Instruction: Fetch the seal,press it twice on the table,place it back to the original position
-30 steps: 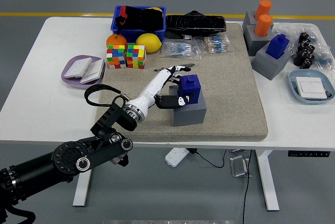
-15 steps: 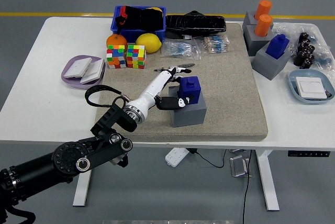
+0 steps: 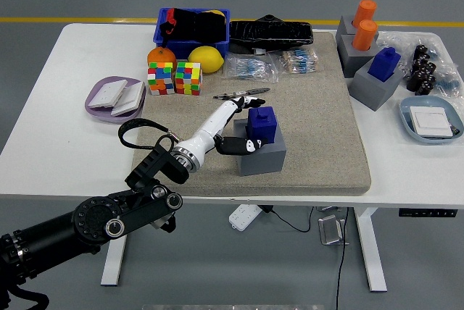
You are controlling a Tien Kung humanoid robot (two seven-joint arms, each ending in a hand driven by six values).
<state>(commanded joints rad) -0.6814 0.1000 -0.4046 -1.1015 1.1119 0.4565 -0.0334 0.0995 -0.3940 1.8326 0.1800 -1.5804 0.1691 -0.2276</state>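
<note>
A blue seal (image 3: 262,123) stands in a grey block holder (image 3: 264,158) on the beige mat (image 3: 322,132), near the table's middle. My left hand (image 3: 253,117), white with dark fingers, reaches in from the lower left and straddles the seal. Its long fingers (image 3: 250,95) lie stretched out just behind the seal's top. The thumb (image 3: 241,145) sits at the seal's front left, against the holder's top. The hand looks open, not closed round the seal. My right arm is out of view.
Two orange seals (image 3: 365,24) and another blue seal (image 3: 384,64) stand in grey holders at the back right. Two colour cubes (image 3: 175,78), a lemon (image 3: 206,58), an orange (image 3: 160,55) and a blue bin (image 3: 192,26) lie behind the hand. A purple plate (image 3: 101,103) is left, a blue plate (image 3: 432,118) right.
My left hand has barely moved at the seal's left side. The seal stays in its holder, barely shifted.
</note>
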